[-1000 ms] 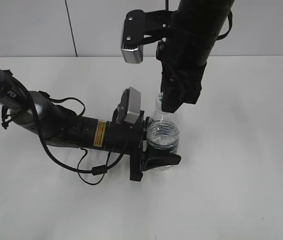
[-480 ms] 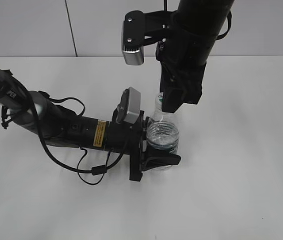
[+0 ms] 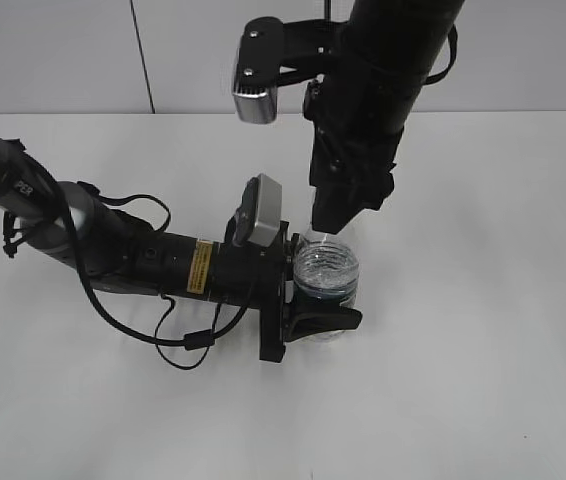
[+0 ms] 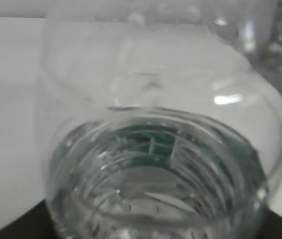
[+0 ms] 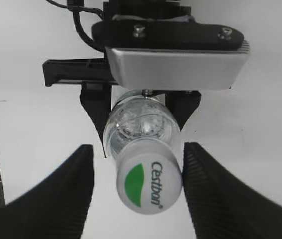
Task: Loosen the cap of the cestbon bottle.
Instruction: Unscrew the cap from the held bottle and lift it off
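My right gripper (image 5: 137,191) hangs nose-down with its two black fingers (image 5: 56,199) spread wide, one on each side of the small round white plastic screw cap (image 5: 148,185), which carries a green half-patch and the word "Cestbon". In the right wrist view a gap shows between the left finger and the cap, so nothing is clamped. In the exterior view this gripper (image 3: 335,222) sits right at the top of the small clear ribbed plastic bottle with a dark green label band (image 3: 326,275), hiding the cap.

Directly below the cap is the bottle's clear shoulder (image 5: 140,127). My left gripper (image 3: 308,305) lies low and horizontal, its black jaws closed around the lower body at the label, holding the bottle upright on the plain white table (image 3: 483,330). The left wrist view is filled by blurred clear plastic and green label (image 4: 156,149). The left arm's black cable (image 3: 163,335) loops in front of that arm.
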You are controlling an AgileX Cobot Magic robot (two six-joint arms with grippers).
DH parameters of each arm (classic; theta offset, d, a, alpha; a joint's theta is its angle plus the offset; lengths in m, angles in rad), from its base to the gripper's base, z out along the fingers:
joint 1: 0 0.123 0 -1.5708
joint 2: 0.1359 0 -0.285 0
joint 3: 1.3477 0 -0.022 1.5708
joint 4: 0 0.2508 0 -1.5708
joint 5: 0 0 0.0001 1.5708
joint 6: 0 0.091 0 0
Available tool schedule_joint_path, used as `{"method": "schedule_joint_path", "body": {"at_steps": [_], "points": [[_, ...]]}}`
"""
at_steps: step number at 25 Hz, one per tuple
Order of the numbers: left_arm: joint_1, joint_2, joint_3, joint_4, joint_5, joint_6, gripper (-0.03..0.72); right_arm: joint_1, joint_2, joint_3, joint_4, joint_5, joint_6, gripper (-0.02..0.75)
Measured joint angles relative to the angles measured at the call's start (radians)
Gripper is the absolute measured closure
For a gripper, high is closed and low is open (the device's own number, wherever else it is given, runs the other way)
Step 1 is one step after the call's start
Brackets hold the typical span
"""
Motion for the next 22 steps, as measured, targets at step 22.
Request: {"method": "schedule_joint_path", "body": {"at_steps": [22], "points": [[0.000,0.000,-0.001,-0.001,0.006,-0.006,0.282,0.000,0.000,-0.132,-0.046,0.021,1.293,0.294]]}}
